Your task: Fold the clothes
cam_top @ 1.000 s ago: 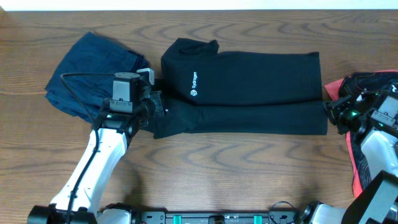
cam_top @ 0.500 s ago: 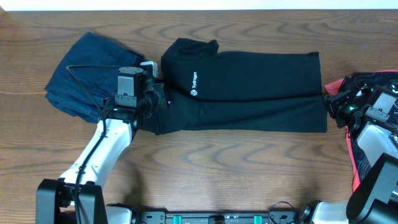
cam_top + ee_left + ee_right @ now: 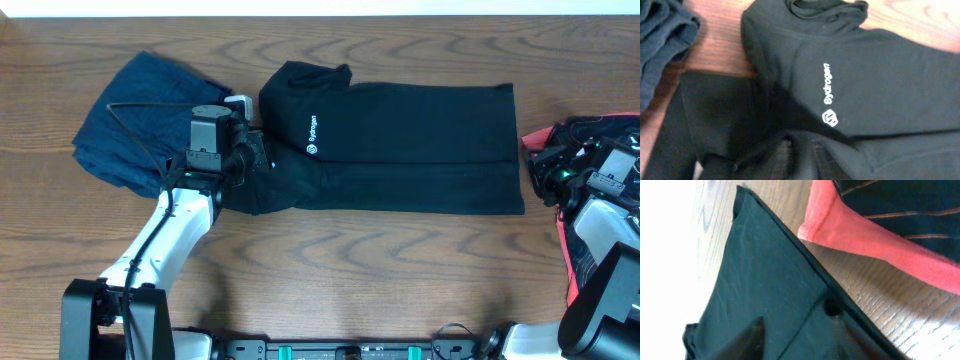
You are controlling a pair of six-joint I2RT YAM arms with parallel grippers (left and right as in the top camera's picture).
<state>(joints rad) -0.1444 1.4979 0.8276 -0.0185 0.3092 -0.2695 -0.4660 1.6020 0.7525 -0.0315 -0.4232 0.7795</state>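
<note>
The black short-sleeved shirt (image 3: 400,140) lies folded lengthwise across the table, its white chest logo (image 3: 829,107) facing up. My left gripper (image 3: 255,158) is held above the shirt's left end below the collar. Its ribbed pads (image 3: 785,156) stand slightly apart, with a ridge of black cloth lying between them. My right gripper (image 3: 537,170) sits at the shirt's right hem. In the right wrist view its fingers (image 3: 752,340) are slightly open over the black cloth (image 3: 765,280), with nothing pinched.
A crumpled navy garment (image 3: 130,120) lies left of the shirt, close to my left arm. A black-and-coral striped garment (image 3: 572,262) lies at the right edge under my right arm, its coral hem (image 3: 880,235) near the shirt's corner. Bare wood runs along the front.
The left gripper has moved slightly away from me with the shirt's lower-left edge, bunching it there. Both grippers' jaws have parted from shut; the right one has opened wider.
</note>
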